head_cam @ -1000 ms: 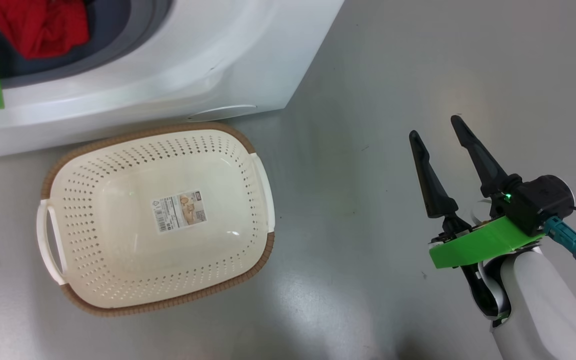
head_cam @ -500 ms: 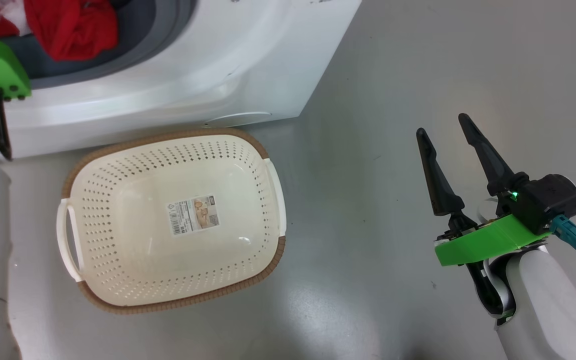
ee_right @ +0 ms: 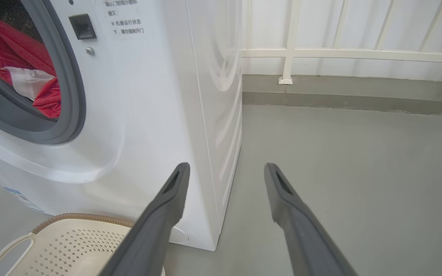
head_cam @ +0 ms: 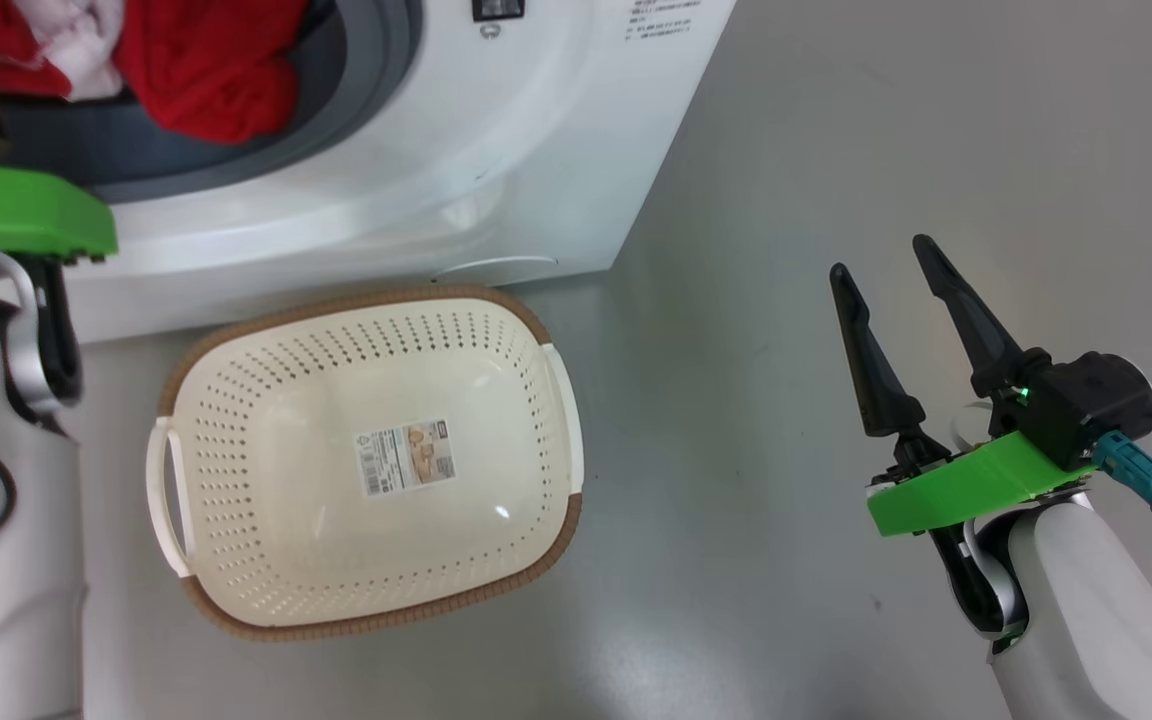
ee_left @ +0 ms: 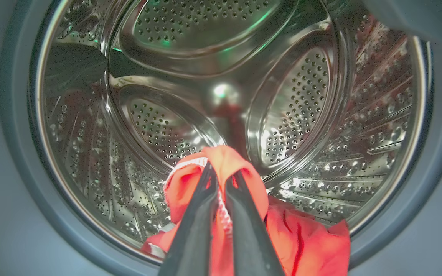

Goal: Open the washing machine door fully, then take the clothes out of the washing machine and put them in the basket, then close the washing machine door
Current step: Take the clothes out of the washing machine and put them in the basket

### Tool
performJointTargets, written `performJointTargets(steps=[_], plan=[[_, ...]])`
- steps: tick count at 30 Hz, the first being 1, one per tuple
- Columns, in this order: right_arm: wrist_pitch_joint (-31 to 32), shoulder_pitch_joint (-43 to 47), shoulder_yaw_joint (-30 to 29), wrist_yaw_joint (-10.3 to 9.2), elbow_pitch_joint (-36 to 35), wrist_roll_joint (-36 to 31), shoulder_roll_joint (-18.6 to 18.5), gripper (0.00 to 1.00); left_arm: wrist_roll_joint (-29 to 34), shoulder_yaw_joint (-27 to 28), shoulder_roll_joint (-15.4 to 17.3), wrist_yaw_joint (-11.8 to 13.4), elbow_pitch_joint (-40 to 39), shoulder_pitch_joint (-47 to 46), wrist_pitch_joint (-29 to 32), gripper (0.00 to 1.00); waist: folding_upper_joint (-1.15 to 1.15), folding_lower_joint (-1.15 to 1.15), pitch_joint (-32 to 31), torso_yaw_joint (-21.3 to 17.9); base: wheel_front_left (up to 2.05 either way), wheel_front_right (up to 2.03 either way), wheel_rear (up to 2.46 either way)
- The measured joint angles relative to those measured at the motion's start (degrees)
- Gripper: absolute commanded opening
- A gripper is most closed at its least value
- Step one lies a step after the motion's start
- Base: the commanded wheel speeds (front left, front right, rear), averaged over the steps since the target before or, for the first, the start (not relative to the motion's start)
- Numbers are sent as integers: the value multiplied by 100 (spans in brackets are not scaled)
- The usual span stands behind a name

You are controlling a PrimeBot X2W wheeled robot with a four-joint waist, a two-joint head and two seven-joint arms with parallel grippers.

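My left gripper (ee_left: 222, 174) was pinched nearly shut on a fold of the red clothes (ee_left: 305, 237), fingers pointing into the drum (ee_left: 221, 50). The rest of the cloth hung below and to the right of my fingertips, lying over the lower lip of the gasket (ee_left: 14, 191). My right gripper (head_cam: 880, 255) stood wide open and held nothing, out over bare floor (head_cam: 786, 150), well to the side of the machine (head_cam: 496, 150).

My bite looked thin, just a ridge of fabric between the tips. If I pulled back fast, I judged the fold could slide out, or the trailing part could drag on the rubber lip and strip itself from my grip. Loose cloth tangled with it might also tumble out and land on the floor.

The basket (head_cam: 236, 420) sat behind and below my left gripper, hard against the foot of the machine, with nothing in it. The gasket lip lay between my hold and that basket. Beyond my right fingers ran a pale railing (ee_right: 290, 53), well apart.
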Motion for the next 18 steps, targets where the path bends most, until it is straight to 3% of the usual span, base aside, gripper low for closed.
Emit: performJointTargets(steps=[18], plan=[[0,282,2,0,132,0,-4,100,112,37,-249,-249,-1456,1306,-24,0,0,0,-772,31,0,0,0]])
